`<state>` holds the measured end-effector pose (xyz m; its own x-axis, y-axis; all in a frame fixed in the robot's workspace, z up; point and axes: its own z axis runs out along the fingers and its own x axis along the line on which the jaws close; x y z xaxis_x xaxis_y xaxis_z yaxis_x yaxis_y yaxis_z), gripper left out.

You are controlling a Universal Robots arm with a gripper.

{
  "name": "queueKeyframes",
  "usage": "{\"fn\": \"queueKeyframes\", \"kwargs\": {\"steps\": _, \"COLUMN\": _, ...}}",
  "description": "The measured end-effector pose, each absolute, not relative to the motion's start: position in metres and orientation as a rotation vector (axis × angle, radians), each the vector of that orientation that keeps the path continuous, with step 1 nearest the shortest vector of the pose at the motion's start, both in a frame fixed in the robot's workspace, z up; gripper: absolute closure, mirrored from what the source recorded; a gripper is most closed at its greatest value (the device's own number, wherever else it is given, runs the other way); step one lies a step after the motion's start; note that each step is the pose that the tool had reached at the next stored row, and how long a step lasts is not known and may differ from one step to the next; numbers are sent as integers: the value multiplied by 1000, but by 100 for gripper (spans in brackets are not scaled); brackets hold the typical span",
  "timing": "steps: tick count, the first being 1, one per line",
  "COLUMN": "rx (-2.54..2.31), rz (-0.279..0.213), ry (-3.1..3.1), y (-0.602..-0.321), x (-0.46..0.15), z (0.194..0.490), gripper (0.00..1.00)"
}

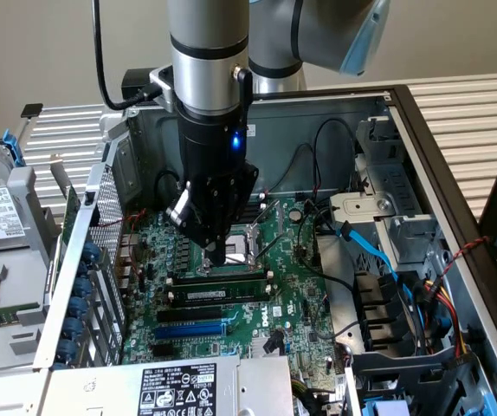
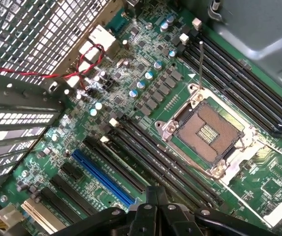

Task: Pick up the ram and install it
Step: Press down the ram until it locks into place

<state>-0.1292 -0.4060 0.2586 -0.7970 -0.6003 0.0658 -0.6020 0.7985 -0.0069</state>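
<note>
gripper [image 1: 220,257] closed above ram [image 1: 216,281] | wrist: blue slot [image 2: 103,178], CPU socket [image 2: 211,132]

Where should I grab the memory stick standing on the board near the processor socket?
Grip the top long edge near the middle, coming from straight above and pinching the two flat faces. The memory stick stands on its long edge with its lower edge buried, so probably only that thin upper edge is free.

Ram [image 1: 222,280] seated in slot betw. CPU socket [image 1: 250,246] and blue slot [image 1: 192,330]; end effector [image 1: 220,256] just above ram.
</note>
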Motion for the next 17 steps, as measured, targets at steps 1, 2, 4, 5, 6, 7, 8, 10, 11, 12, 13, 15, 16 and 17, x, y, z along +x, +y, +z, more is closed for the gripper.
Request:
{"fn": "queueKeyframes", "kwargs": {"steps": 1, "rx": 954, "rz": 42, "ry": -2930, "y": -406, "x": -129, "z": 259, "gripper": 90}}
{"fn": "queueKeyframes", "kwargs": {"steps": 2, "rx": 932, "rz": 41, "ry": -2936, "y": -406, "x": -129, "z": 259, "gripper": 90}}
{"fn": "queueKeyframes", "kwargs": {"steps": 4, "rx": 885, "rz": 39, "ry": -2950, "y": -406, "x": -129, "z": 259, "gripper": 90}}
{"fn": "queueKeyframes", "kwargs": {"steps": 5, "rx": 862, "rz": 39, "ry": -2957, "y": -406, "x": -129, "z": 259, "gripper": 90}}
{"fn": "queueKeyframes", "kwargs": {"steps": 6, "rx": 840, "rz": 38, "ry": -2963, "y": -406, "x": -129, "z": 259, "gripper": 90}}
{"fn": "queueKeyframes", "kwargs": {"steps": 7, "rx": 816, "rz": 37, "ry": -2970, "y": -406, "x": -129, "z": 259, "gripper": 90}}
{"fn": "queueKeyframes", "kwargs": {"steps": 8, "rx": 793, "rz": 36, "ry": -2976, "y": -406, "x": -129, "z": 259, "gripper": 90}}
{"fn": "queueKeyframes", "kwargs": {"steps": 10, "rx": 746, "rz": 35, "ry": -2988, "y": -406, "x": -129, "z": 259, "gripper": 90}}
{"fn": "queueKeyframes", "kwargs": {"steps": 11, "rx": 724, "rz": 34, "ry": -2993, "y": -406, "x": -129, "z": 259, "gripper": 90}}
{"fn": "queueKeyframes", "kwargs": {"steps": 12, "rx": 700, "rz": 33, "ry": -2998, "y": -406, "x": -129, "z": 259, "gripper": 90}}
{"fn": "queueKeyframes", "kwargs": {"steps": 13, "rx": 676, "rz": 33, "ry": -3004, "y": -406, "x": -129, "z": 259, "gripper": 90}}
{"fn": "queueKeyframes", "kwargs": {"steps": 15, "rx": 630, "rz": 31, "ry": -3013, "y": -406, "x": -129, "z": 259, "gripper": 90}}
{"fn": "queueKeyframes", "kwargs": {"steps": 16, "rx": 606, "rz": 30, "ry": -3018, "y": -406, "x": -129, "z": 259, "gripper": 90}}
{"fn": "queueKeyframes", "kwargs": {"steps": 17, "rx": 582, "rz": 30, "ry": -3023, "y": -406, "x": -129, "z": 259, "gripper": 90}}
